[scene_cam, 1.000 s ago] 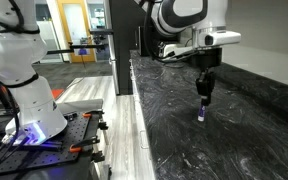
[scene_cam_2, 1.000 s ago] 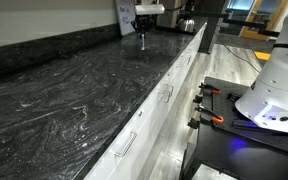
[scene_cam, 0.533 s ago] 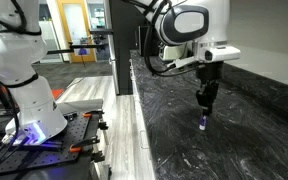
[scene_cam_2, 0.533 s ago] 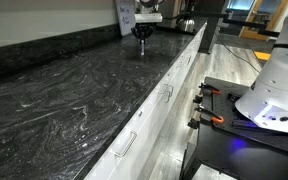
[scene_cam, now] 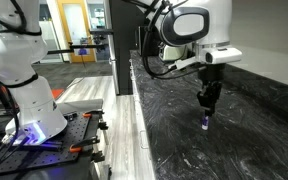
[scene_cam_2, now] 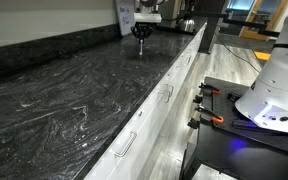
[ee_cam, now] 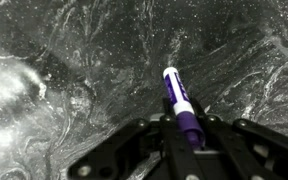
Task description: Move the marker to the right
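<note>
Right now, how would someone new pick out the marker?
Find the long black marbled countertop and the pincer hanging above it. The marker is the short stick clamped in that pincer, pointing down. Only it is purple and white against the dark stone.

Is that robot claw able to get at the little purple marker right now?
Probably yes: the gripper looks shut on the marker, which pokes out of its grip toward the dark countertop, and nothing else nearby is in the way.
</note>
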You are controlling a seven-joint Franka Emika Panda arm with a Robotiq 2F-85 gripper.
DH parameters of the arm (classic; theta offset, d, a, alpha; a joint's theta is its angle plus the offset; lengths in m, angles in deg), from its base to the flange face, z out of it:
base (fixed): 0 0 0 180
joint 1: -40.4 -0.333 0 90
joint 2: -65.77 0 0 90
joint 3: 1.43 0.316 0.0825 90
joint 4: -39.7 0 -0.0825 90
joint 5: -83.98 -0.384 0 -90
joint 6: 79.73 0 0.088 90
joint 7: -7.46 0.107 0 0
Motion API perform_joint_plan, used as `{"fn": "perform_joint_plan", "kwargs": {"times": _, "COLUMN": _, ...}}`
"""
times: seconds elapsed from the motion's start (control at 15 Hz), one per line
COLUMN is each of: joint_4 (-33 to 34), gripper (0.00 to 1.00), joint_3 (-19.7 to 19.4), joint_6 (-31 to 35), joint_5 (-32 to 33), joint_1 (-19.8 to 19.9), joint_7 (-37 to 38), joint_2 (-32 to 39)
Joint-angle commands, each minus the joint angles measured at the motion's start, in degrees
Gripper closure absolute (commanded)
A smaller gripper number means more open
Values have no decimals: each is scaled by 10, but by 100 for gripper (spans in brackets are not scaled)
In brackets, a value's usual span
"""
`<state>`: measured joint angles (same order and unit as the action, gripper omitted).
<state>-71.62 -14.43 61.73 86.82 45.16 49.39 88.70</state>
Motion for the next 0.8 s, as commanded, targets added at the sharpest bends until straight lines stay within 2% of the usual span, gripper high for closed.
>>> {"fn": "perform_joint_plan", "kwargs": {"times": 0.0, "joint_4": 3, "gripper": 95, "joint_3": -4, "joint_6": 10, "joint_5": -11, "joint_1": -2, "joint_7": 2, "joint_2": 1}}
{"fn": "perform_joint_plan", "kwargs": {"times": 0.4, "joint_4": 0, "gripper": 95, "joint_3": -2, "joint_6": 14, "joint_5": -20, "joint_1": 1, "joint_7": -2, "joint_2": -2}}
{"fn": "perform_joint_plan", "kwargs": {"times": 0.47, "joint_4": 0, "gripper": 93, "joint_3": -2, "joint_6": 15, "joint_5": -22, "joint_1": 1, "joint_7": -2, "joint_2": -2}}
{"fn": "perform_joint_plan", "kwargs": {"times": 0.53, "joint_4": -1, "gripper": 69, "joint_3": -1, "joint_6": 15, "joint_5": -25, "joint_1": 1, "joint_7": -1, "joint_2": -2}}
{"fn": "perform_joint_plan", "kwargs": {"times": 0.6, "joint_4": 0, "gripper": 57, "joint_3": -2, "joint_6": 15, "joint_5": -27, "joint_1": 1, "joint_7": -2, "joint_2": -2}}
{"fn": "perform_joint_plan", "kwargs": {"times": 0.73, "joint_4": 0, "gripper": 42, "joint_3": -2, "joint_6": 15, "joint_5": -32, "joint_1": 1, "joint_7": -1, "joint_2": -2}}
